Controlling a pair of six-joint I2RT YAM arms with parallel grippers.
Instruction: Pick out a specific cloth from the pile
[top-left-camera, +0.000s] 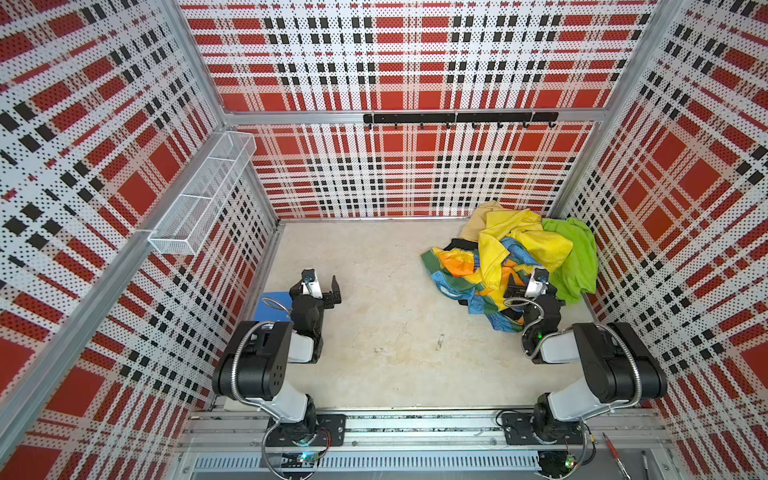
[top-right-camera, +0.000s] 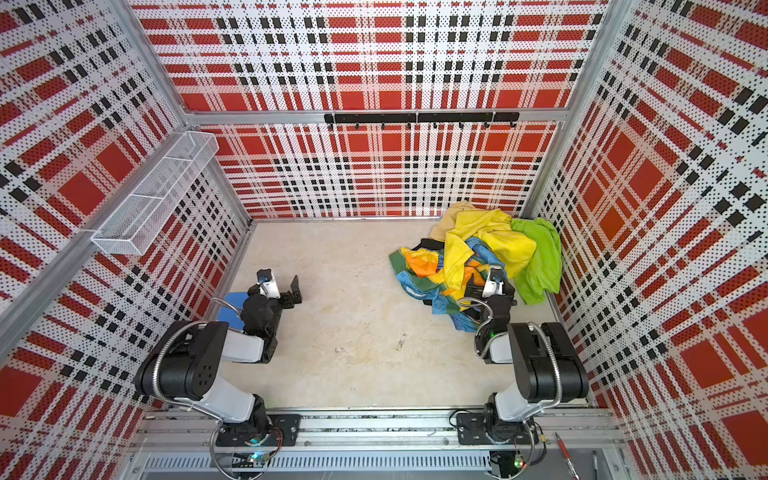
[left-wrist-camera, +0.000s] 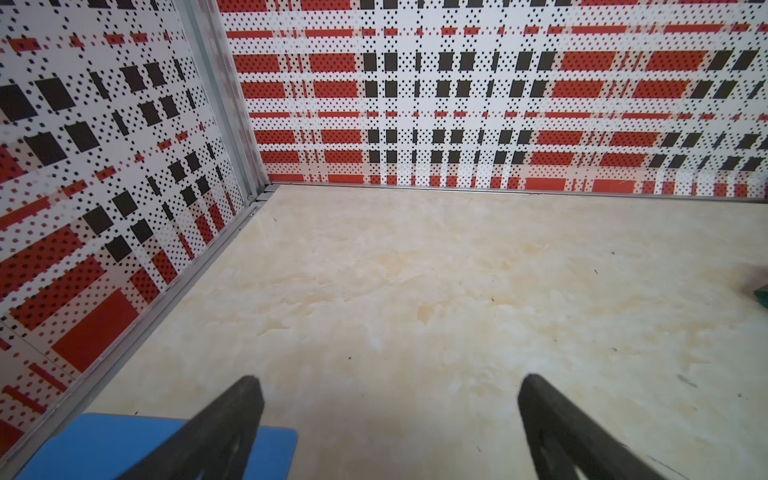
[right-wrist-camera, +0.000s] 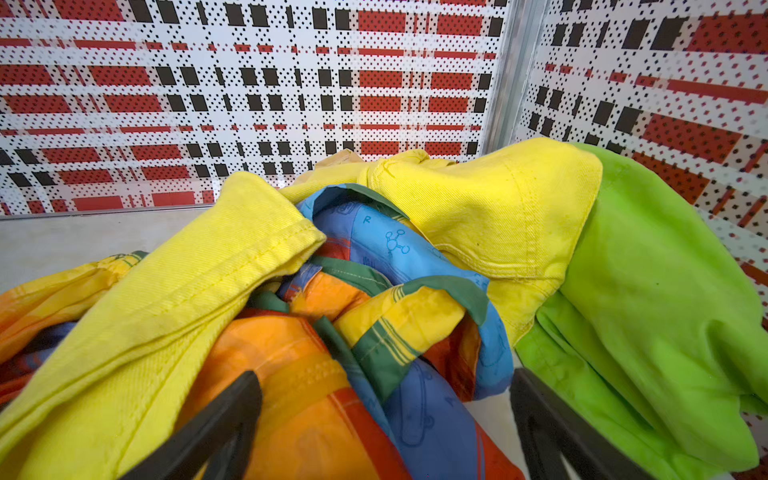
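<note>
The pile (top-left-camera: 515, 253) (top-right-camera: 482, 253) lies at the back right corner: yellow, lime green, tan and rainbow-patched fabrics heaped together. Of the black cloth (top-left-camera: 460, 244) (top-right-camera: 429, 244) only a small edge peeks out at the pile's left side, under the yellow garment (right-wrist-camera: 478, 208) and the rainbow-patched sheet (right-wrist-camera: 316, 365); the right wrist view shows none of it. My right gripper (top-left-camera: 533, 286) (right-wrist-camera: 384, 380) is open over the pile's near edge, its fingers straddling the rainbow-patched sheet without closing on it. My left gripper (top-left-camera: 322, 289) (left-wrist-camera: 390, 384) is open and empty over bare table at the left.
A blue pad (top-left-camera: 270, 307) (left-wrist-camera: 124, 444) lies by the left wall under the left arm. A lime green garment (right-wrist-camera: 665, 311) rests against the right wall. A white wire basket (top-left-camera: 203, 191) hangs on the left wall, and a black hook rail (top-left-camera: 459, 118) on the back wall.
</note>
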